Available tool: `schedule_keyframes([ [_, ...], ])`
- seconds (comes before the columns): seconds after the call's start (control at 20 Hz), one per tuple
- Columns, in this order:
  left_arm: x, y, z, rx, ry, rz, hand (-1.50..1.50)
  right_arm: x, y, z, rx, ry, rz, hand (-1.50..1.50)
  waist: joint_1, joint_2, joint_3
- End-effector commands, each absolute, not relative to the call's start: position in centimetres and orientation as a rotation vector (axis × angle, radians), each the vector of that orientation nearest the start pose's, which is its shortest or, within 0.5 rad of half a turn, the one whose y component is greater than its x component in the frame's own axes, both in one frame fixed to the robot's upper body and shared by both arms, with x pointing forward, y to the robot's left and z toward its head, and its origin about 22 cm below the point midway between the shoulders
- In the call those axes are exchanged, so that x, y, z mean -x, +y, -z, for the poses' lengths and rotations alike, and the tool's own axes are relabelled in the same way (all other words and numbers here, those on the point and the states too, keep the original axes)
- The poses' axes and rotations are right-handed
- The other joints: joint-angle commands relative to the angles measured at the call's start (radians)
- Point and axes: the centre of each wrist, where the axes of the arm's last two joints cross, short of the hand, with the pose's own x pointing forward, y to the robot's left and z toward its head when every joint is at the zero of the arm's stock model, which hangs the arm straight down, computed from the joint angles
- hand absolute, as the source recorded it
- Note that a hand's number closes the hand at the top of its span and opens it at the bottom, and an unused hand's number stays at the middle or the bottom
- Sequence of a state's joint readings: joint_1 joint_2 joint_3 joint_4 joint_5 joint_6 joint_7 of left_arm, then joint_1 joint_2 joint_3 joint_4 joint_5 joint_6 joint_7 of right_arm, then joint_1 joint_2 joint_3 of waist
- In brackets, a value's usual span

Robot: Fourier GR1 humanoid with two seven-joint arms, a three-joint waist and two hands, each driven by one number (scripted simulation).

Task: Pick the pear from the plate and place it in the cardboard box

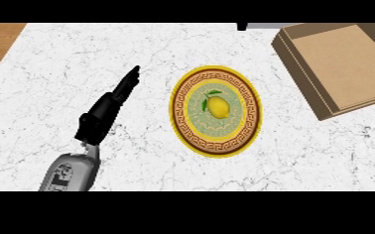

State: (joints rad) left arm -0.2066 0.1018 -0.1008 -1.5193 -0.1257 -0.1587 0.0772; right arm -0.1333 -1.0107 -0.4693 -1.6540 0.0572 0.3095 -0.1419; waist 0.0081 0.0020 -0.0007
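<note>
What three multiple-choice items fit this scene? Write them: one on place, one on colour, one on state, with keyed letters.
1. Where is the box?
A. upper right of the plate
B. lower left of it
C. under it

2. What colour is the pear?
A. red
B. yellow
C. purple

3. How is the left hand?
A. curled round the pear
B. inside the box
C. open, fingers straight, left of the plate

Key: 1 A, the box sits at the upper right corner. 2 B, the fruit is yellow with a green leaf. 3 C, the fingers are straight and hold nothing.
</note>
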Motion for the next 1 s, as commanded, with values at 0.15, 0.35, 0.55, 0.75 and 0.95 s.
schedule_keyframes([
  [0.15, -28.0, 19.5, -4.2, 0.054, -1.600, 0.447, 0.00, -27.5, -42.7, -29.1, 0.906, -1.774, -0.800, 1.50, 0.010, 0.001, 0.000],
  [0.35, -28.0, 21.9, -3.9, 0.048, -1.609, 0.486, 0.00, -30.7, -42.2, -27.0, 0.948, -1.747, -0.783, 1.50, 0.015, 0.003, 0.000],
  [0.55, -29.0, 20.4, -4.2, 0.072, -1.595, 0.458, 0.00, -32.1, -43.9, -30.4, 1.032, -1.721, -0.769, 1.50, 0.017, 0.004, 0.000],
  [0.75, -28.5, 20.1, -4.4, 0.043, -1.630, 0.482, 0.00, -34.9, -43.6, -24.2, 1.071, -1.686, -0.858, 1.50, 0.026, 0.008, 0.001],
  [0.95, -29.0, 19.8, -6.7, 0.045, -1.611, 0.483, 0.00, -37.1, -42.0, -22.3, 1.076, -1.624, -0.896, 1.50, 0.018, 0.003, 0.001],
])
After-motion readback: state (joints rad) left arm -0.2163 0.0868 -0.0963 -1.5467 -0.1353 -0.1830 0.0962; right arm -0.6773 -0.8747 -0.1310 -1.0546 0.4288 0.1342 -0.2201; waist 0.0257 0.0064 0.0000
